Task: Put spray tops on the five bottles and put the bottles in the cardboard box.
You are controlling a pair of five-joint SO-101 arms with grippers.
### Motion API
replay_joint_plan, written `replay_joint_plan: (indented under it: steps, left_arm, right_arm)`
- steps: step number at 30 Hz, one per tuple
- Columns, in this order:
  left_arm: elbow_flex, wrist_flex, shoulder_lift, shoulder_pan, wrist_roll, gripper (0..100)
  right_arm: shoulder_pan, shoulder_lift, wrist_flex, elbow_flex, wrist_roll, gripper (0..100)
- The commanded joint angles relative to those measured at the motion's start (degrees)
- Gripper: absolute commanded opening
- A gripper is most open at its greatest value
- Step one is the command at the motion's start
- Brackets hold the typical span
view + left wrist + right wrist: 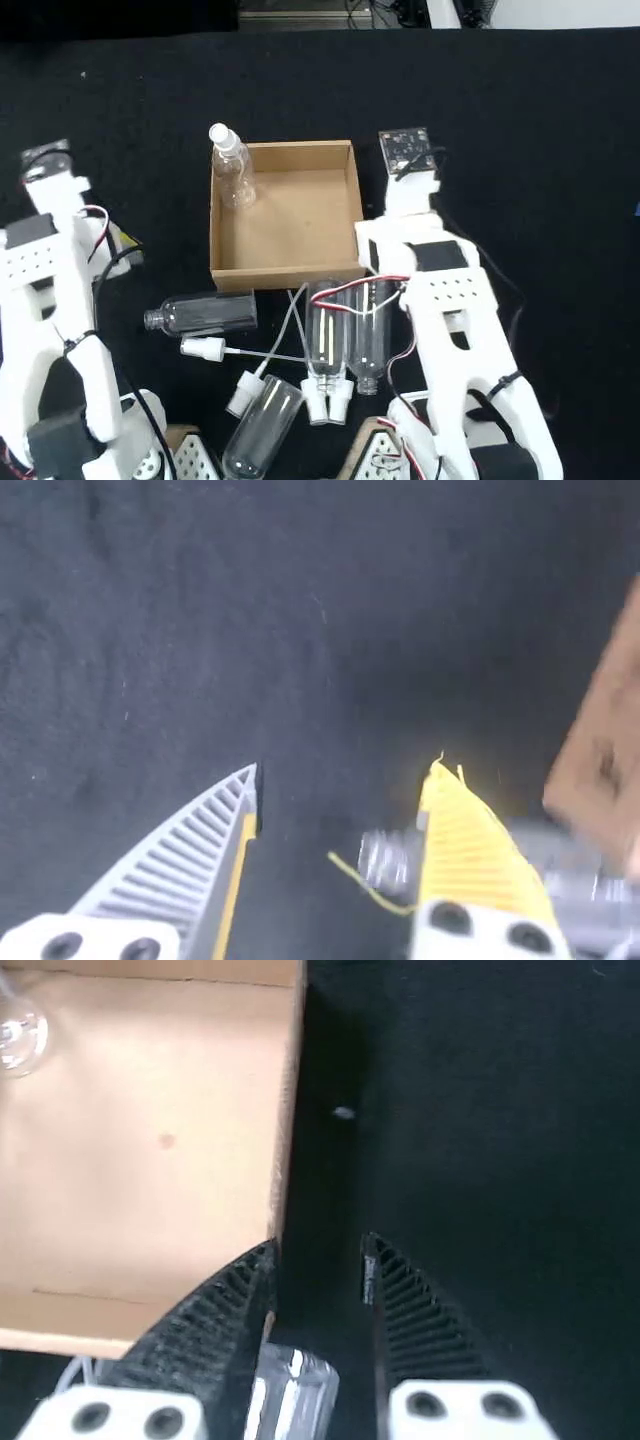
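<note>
Both arms flank the box (285,275) on the black counter (520,120) in the overhead view, the left arm (45,260) on one side and the right arm (440,290) on the other. One topped bottle (232,165) is in the box's far corner. Four bottles lie on the counter before it among loose tops (205,348), a bare bottle (205,312) nearest the left arm. By that count one of five is done, and capping a second looks to be the step in hand.

From the left wrist, the left gripper (345,775) hangs with fingers wide and empty, the bare bottle's neck (385,860) just behind one. Next, it seems, they must close on that bottle while a top is fetched.

From the right wrist, the right gripper (318,1250) hovers just outside the box wall, fingers narrowly parted and holding nothing, a bottle's base (300,1380) below.
</note>
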Motion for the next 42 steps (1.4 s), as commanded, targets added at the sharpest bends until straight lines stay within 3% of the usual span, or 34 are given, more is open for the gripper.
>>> replay_joint_plan:
  steps: [1, 15, 19, 24, 28, 34, 42]
  left_arm:
    - [-8.2, 14.3, -1.6, 5.4, -8.4, 25]
    - [-10.1, 21.6, -1.7, 28.1, -7.2, 25]
    - [-8.9, 22.3, -1.6, 32.7, 0.1, 25]
    - [-7.3, 22.2, -1.6, 37.0, 14.6, 24]
    - [-4.1, 14.9, -1.7, 38.0, 20.5, 25]
    - [3.6, 3.9, -1.7, 38.5, 22.0, 25]
    - [6.9, 2.3, -1.6, 38.0, 21.3, 25]
  right_arm:
    - [1.6, -2.9, 3.8, -3.2, 0.7, 12.0]
    - [1.7, -3.5, 5.5, -3.6, 0.7, 12.0]
    - [1.7, -3.5, 5.1, -3.6, 0.7, 12.0]
    - [1.7, -3.4, 5.1, -3.6, 0.7, 12.0]
    - [1.7, -3.3, 5.1, -3.6, 0.8, 12.0]
    - [1.7, -3.1, 5.1, -3.5, 0.8, 12.0]
    - [1.7, -3.1, 5.1, -3.5, 0.8, 12.0]
